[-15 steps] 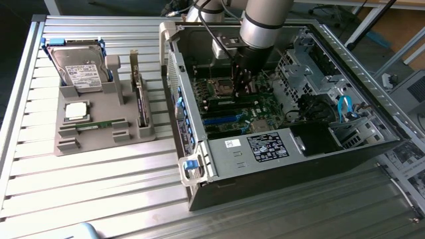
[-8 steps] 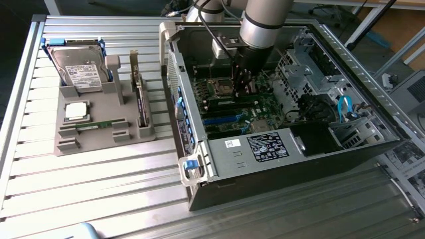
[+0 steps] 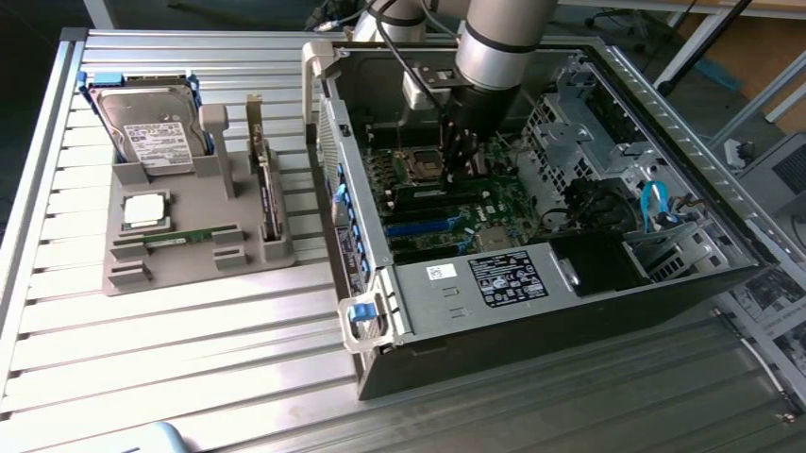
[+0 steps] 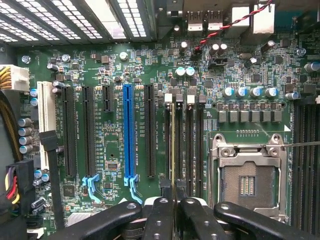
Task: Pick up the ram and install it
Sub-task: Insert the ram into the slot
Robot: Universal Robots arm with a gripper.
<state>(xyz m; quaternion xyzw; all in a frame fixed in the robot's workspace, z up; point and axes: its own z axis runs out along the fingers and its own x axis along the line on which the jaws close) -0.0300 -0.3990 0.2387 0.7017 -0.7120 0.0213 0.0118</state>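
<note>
In the wrist view my gripper (image 4: pixel 173 212) is shut on the ram (image 4: pixel 173 145), which shows edge-on as a thin green-yellow strip. The strip runs along one of the black memory slots (image 4: pixel 167 140) on the green motherboard (image 4: pixel 115 165), beside the processor socket. The black fingers (image 4: pixel 159 217) press on both faces of the stick. I cannot tell whether the ram is seated in the slot or just above it. In the exterior view the gripper (image 3: pixel 456 160) reaches down into the open computer case (image 3: pixel 504 283), over the motherboard.
An open, empty processor socket (image 4: pixel 247 182) lies beside the memory slots, and a blue expansion slot (image 4: pixel 128 135) on the other side. Outside the case, at the exterior view's left, a grey holder (image 3: pixel 189 264) carries a hard drive (image 3: pixel 151 132), a square chip (image 3: pixel 145 209) and a green stick (image 3: pixel 189 236).
</note>
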